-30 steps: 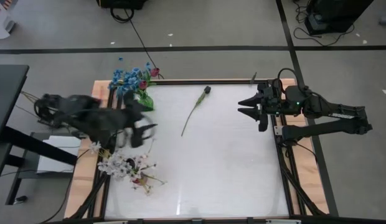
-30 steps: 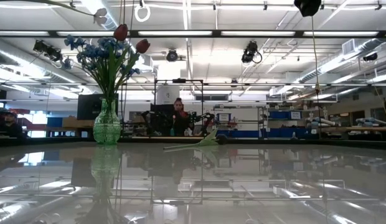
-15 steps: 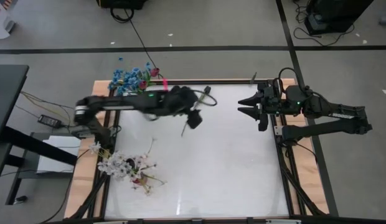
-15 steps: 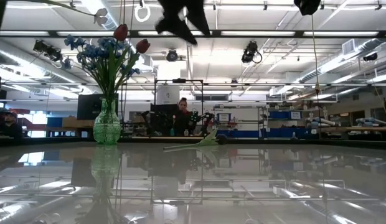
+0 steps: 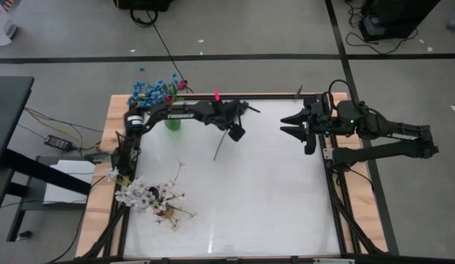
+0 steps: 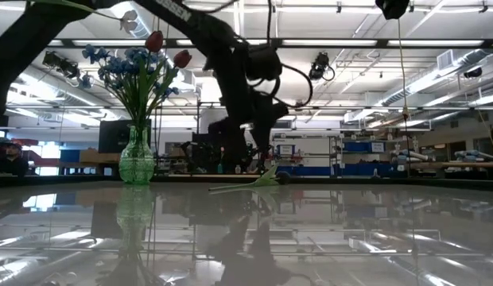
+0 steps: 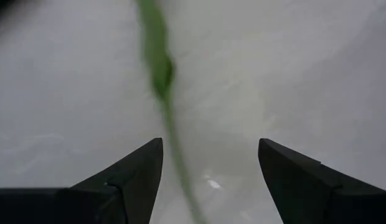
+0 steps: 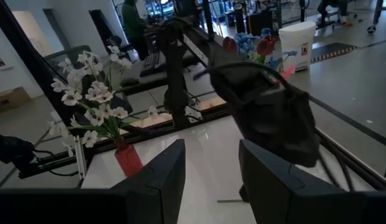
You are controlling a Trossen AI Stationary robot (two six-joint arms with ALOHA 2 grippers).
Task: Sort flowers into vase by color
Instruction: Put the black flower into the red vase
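I see a glossy white tabletop (image 5: 271, 191) framed in pale wood, smooth enough to mirror the ceiling lights in the low view.

A single thin green-stemmed artificial flower with a dark bud (image 5: 226, 136) lies flat on the far-central part of the table. In the left wrist view the stem (image 7: 163, 93) reads as a slender green line with a small leaf bulge, running between the two dark wedge-shaped fingers.

The left gripper (image 5: 235, 132) is extended over this flower, its jaws parted on either side of the stem; I cannot tell whether the fingertips touch the table.

The ribbed green glass vase (image 6: 136, 159) stands at the far-left corner. It holds blue blossom clusters (image 6: 119, 63) and two pink-red tulip buds (image 6: 154, 41) on upright green stems.

The small red vase (image 8: 128, 160) stands at the near-left edge. It holds sprays of small white blossoms (image 8: 87, 93).

The right gripper (image 5: 292, 125) waits at the far-right side of the table, well apart from the flower, its blunt dark fingers (image 8: 152, 180) spread and holding nothing.
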